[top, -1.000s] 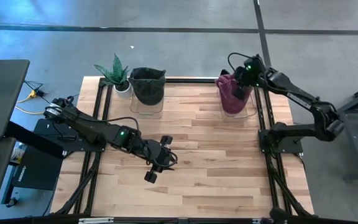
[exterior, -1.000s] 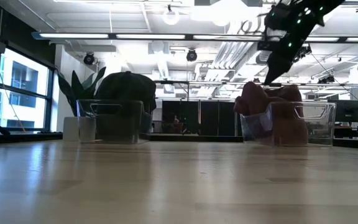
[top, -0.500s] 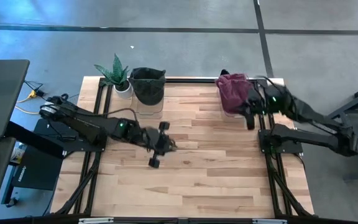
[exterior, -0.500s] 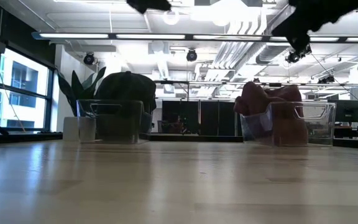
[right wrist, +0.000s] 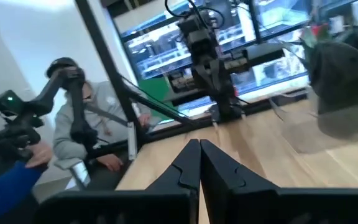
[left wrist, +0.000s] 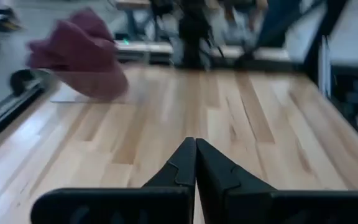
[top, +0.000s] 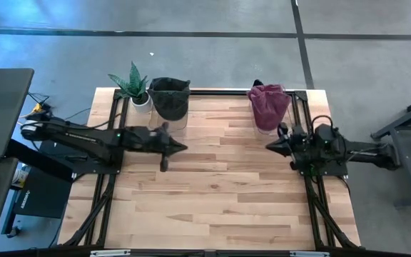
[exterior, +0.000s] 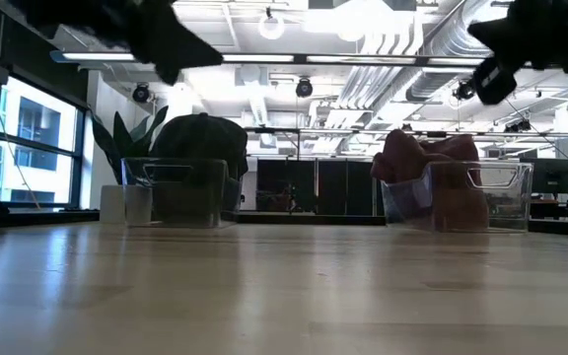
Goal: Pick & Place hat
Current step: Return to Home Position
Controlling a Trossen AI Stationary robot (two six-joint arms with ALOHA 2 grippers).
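A maroon hat (top: 268,107) sits in a clear bin (exterior: 481,197) at the table's far right, and also shows in the left wrist view (left wrist: 79,56). A dark hat (top: 170,98) fills a second clear bin (exterior: 180,192) at the far left and shows in the right wrist view (right wrist: 344,74). My left gripper (top: 177,147) hovers over the table left of centre, pointing right, fingers shut and empty (left wrist: 196,149). My right gripper (top: 271,145) hangs by the right edge, near of the maroon hat, pointing left, shut and empty (right wrist: 199,148).
A potted plant (top: 134,87) stands at the far left corner beside the dark hat's bin. A black frame rail (top: 302,143) runs along the table's right edge. A person (right wrist: 86,124) sits beyond the table's left side. The wooden top (top: 220,193) lies between the arms.
My right gripper has drawn back from above the maroon hat, moving toward the near and right edge, and now points left over the right rail. My left gripper has swung from the table's middle toward the far-left side. The maroon hat stays in its bin.
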